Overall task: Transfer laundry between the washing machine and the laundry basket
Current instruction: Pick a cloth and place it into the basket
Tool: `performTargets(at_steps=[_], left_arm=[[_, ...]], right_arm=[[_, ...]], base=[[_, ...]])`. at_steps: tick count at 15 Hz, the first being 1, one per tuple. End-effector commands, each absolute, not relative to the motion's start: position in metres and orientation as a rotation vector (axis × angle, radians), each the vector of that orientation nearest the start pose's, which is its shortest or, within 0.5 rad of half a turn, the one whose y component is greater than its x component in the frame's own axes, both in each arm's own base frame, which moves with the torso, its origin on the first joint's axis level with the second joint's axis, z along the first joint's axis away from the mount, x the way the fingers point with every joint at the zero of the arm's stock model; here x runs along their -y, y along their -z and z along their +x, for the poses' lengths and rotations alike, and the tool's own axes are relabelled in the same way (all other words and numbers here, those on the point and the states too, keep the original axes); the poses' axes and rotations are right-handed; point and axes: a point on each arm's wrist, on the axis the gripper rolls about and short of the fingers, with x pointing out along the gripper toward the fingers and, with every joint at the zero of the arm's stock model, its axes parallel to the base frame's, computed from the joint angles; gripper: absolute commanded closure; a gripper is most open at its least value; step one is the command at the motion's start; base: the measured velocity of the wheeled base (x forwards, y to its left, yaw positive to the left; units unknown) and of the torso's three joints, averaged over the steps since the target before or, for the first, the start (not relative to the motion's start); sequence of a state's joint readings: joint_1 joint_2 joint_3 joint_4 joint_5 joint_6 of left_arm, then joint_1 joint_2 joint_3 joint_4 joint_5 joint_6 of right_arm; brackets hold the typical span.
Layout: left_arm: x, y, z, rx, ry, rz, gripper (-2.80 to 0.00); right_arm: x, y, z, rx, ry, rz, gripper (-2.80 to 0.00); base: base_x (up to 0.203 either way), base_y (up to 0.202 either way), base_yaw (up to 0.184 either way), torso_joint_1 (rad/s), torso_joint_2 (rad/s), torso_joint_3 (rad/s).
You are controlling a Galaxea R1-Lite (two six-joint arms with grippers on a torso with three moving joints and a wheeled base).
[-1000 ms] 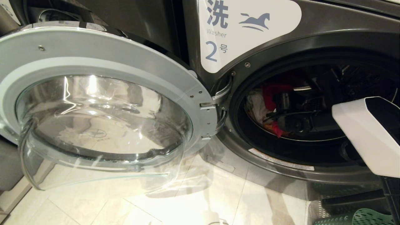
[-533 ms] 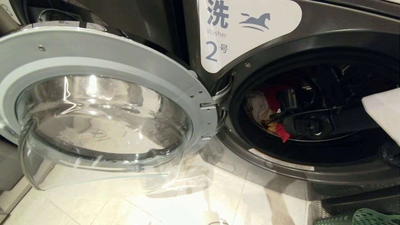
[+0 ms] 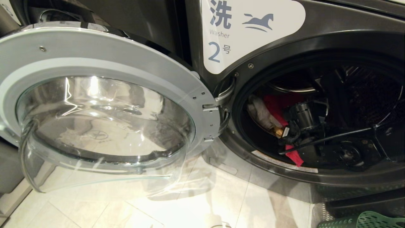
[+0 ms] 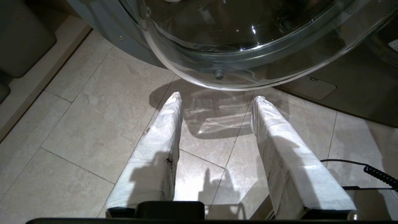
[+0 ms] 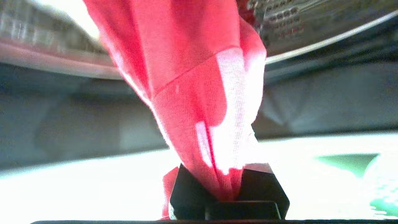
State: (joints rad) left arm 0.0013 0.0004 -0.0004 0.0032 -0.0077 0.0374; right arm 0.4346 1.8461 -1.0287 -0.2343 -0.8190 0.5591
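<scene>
At the mouth of washing machine [image 3: 316, 41] number 2, door swung wide, the right gripper [image 3: 292, 139] has its fingers clamped on the red garment [image 5: 199, 93], white laundry [image 3: 261, 114] just beside it. The left gripper [image 4: 214, 130], fingers apart, hangs empty over floor tiles [image 4: 93, 118]. The laundry basket [image 3: 364, 220] sits low right.

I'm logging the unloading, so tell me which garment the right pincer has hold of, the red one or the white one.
The red garment: the right pincer is shut on it. The white garment lies beside it inside the washing machine, ungripped.
</scene>
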Motion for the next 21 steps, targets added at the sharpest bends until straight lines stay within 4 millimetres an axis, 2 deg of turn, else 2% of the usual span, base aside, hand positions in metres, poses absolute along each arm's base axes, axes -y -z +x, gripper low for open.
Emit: performTargets(at_steps=[1,7,9,11,15,21], left_arm=[[0.000,-0.075,-0.023,-0.002,0.006,0.038,0.00],[0.000,-0.075,-0.023,-0.003,0.006,0.037,0.00],[0.000,-0.076,-0.023,-0.003,0.006,0.037,0.00],[0.000,-0.075,-0.023,-0.003,0.006,0.037,0.00],[0.000,-0.076,-0.023,-0.002,0.006,0.037,0.00],[0.000,-0.075,-0.023,-0.003,0.006,0.038,0.00]], right_arm=[[-0.124,-0.169,0.281,-0.348,0.462,0.180,0.00],[-0.094,-0.177,0.213,-0.358,0.428,0.068,0.00],[-0.084,-0.187,0.195,-0.323,0.417,0.077,0.00],[-0.076,-0.198,0.169,-0.278,0.377,0.082,0.00],[-0.063,-0.204,0.112,-0.199,0.237,0.029,0.00],[-0.047,-0.231,0.079,-0.068,0.158,0.001,0.00]], base=[[0.000,0.000,0.000,0.000,0.00,0.000],[0.000,0.000,0.000,0.000,0.00,0.000],[0.000,0.000,0.000,0.000,0.00,0.000],[0.000,0.000,0.000,0.000,0.00,0.000],[0.000,0.000,0.000,0.000,0.00,0.000],[0.000,0.000,0.000,0.000,0.00,0.000]])
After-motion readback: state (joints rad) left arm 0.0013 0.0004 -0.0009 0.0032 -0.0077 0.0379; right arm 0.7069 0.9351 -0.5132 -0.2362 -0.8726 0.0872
